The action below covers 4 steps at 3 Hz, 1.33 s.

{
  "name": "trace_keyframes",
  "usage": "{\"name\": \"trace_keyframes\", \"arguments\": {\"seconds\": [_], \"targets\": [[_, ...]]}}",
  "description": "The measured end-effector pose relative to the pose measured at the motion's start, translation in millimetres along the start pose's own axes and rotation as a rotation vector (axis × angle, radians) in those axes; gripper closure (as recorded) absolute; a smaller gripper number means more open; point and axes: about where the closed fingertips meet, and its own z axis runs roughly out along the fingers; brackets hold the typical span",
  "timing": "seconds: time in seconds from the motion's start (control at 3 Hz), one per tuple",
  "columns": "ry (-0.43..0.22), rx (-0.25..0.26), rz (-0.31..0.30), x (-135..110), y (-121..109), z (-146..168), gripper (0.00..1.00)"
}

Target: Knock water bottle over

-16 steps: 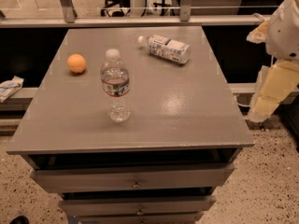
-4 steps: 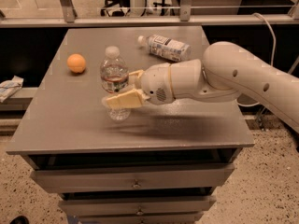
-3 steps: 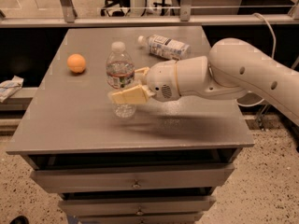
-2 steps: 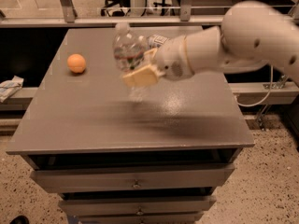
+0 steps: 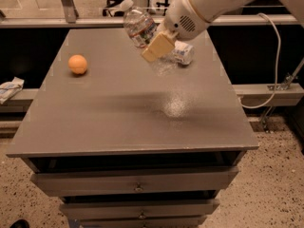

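We see the gripper up in the air above the far half of the table, closed on the water bottle. One tan finger lies across the front of the bottle's body; the other finger is hidden behind it. The bottle hangs clear of the tabletop and is tilted, its white cap pointing up and to the left and its clear, ribbed base down and to the right, below the finger. A narrow band of red and blue wraps the bottle's middle; we cannot read any writing on it.

Behind the finger, the white arm rises to the upper right, with a round patch of small holes in its shell.

Just beyond the gripper, a second bottle lies on its side on the table, half hidden by the arm. Its label is pale and printed, but we cannot make out the words.

Well apart to the left, an orange ball sits on the grey tabletop. Under the top we see drawers with small round knobs.

Off the table, a crumpled white packet rests on a low ledge at the left; its print is too small for us to read. A white cable loops down at the right.
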Motion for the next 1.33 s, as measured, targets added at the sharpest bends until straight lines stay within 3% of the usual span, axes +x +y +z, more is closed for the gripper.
{"name": "trace_keyframes", "arguments": {"seconds": [0.33, 0.67, 1.0, 1.33], "targets": [[0.34, -0.062, -0.073, 56, -11, 30, 1.0], [0.53, -0.105, -0.106, 96, -11, 51, 1.0], [0.608, -0.108, -0.11, 112, -10, 63, 0.84], [0.601, -0.083, -0.098, 113, -7, 69, 0.53]]}}
